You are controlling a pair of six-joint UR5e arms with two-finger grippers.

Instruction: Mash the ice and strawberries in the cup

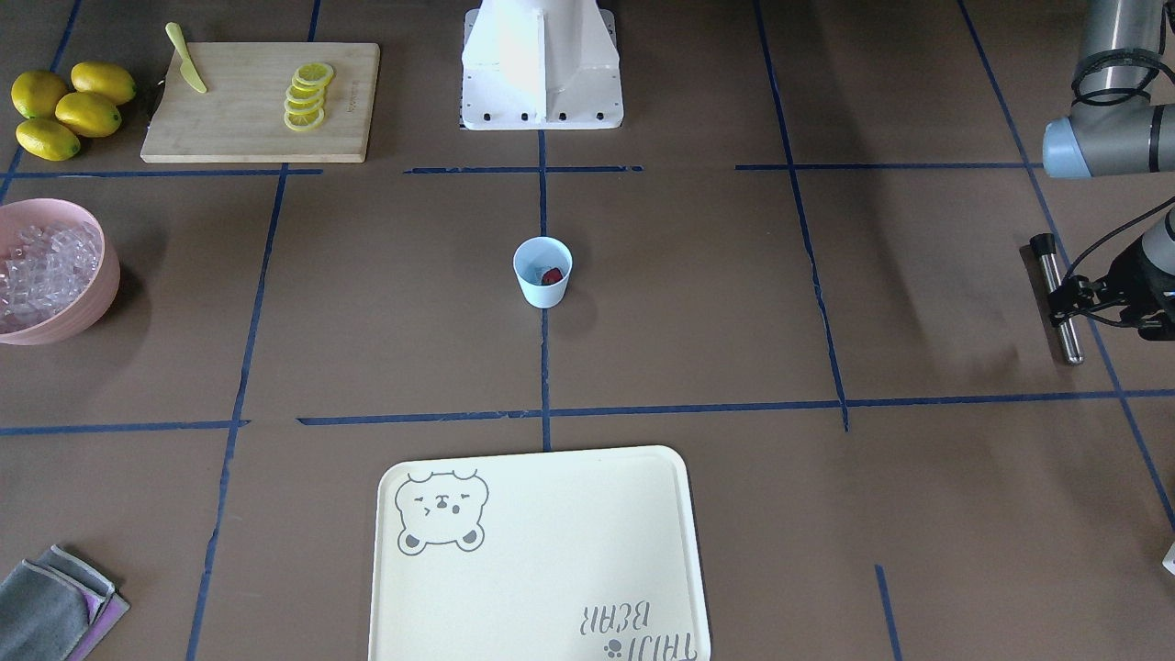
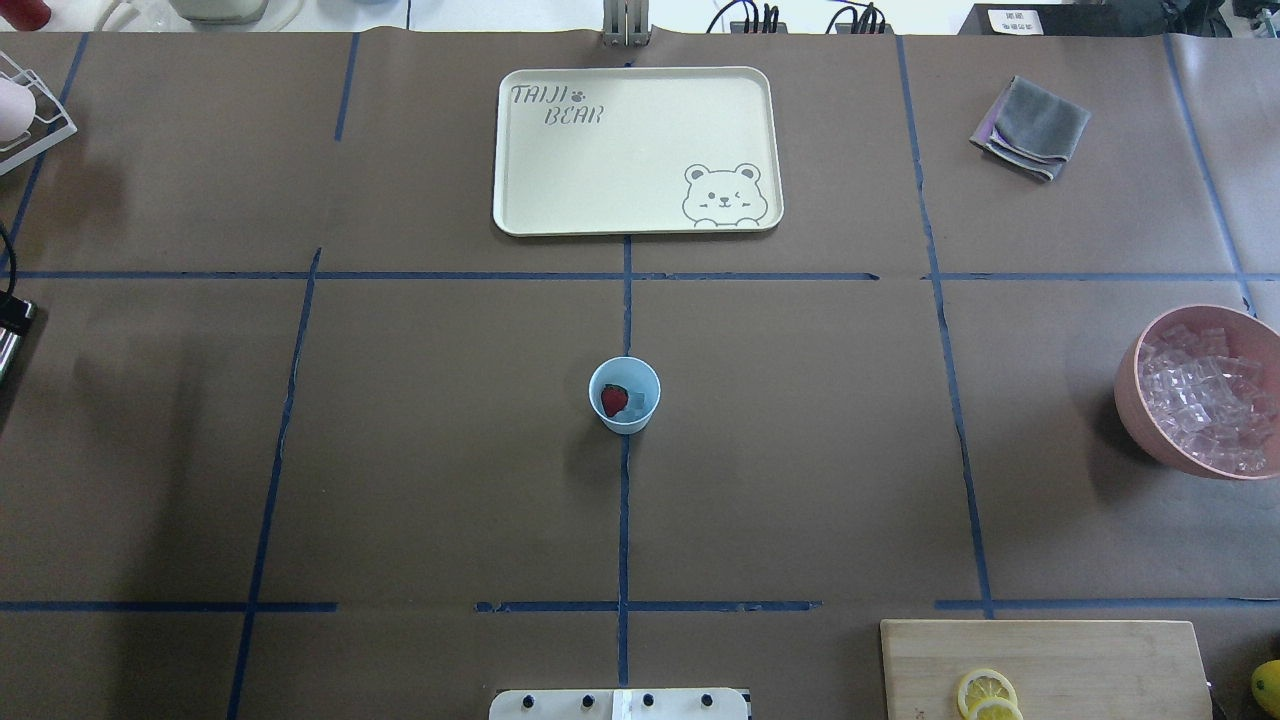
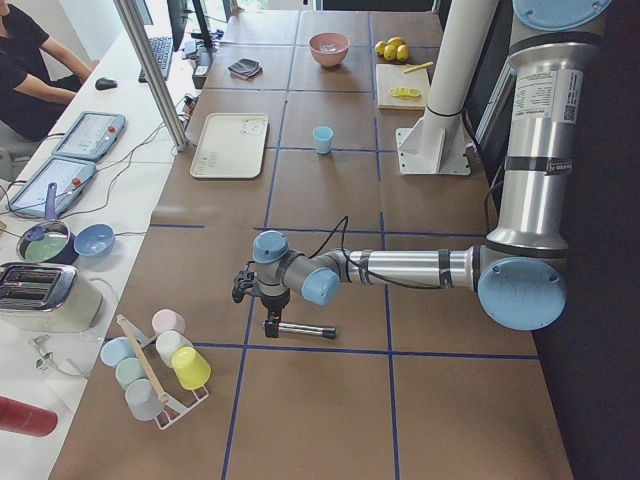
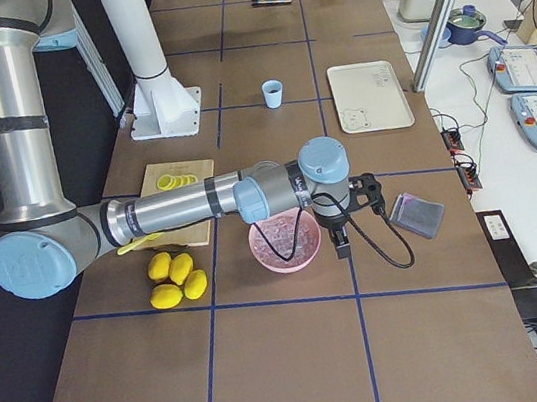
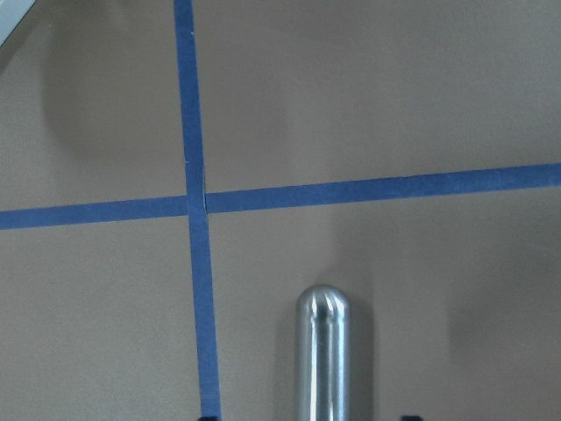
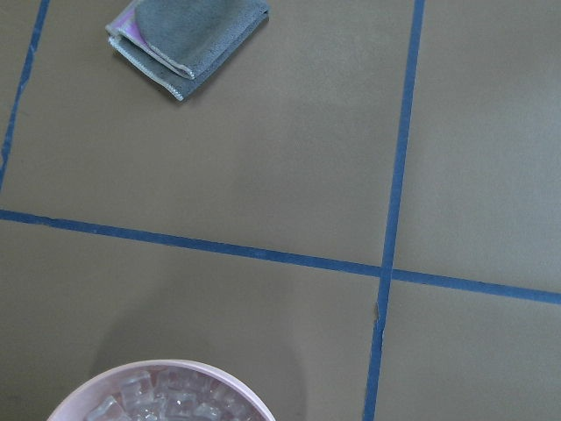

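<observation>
The pale blue cup (image 2: 625,418) stands upright at the table's centre, also in the front view (image 1: 542,286). Inside lie one dark-red strawberry (image 2: 613,400) and a piece of clear ice (image 2: 637,403). More ice (image 2: 1205,400) fills the pink bowl (image 2: 1135,400). My left gripper (image 1: 1062,303) hangs low over a steel muddler (image 1: 1065,330) lying on the table far from the cup. In the left wrist view its fingertips stand wide apart on either side of the rod (image 5: 323,351). My right gripper (image 4: 344,242) hovers beside the pink bowl (image 4: 262,260). I cannot tell whether it is open or shut.
A cream bear tray (image 2: 520,180) lies beyond the cup. A cutting board (image 1: 229,128) holds lemon slices (image 1: 307,96) and a yellow knife (image 1: 186,58), with whole lemons (image 1: 69,108) beside it. A grey cloth (image 2: 1032,127) and a rack of cups (image 3: 160,360) sit at the edges.
</observation>
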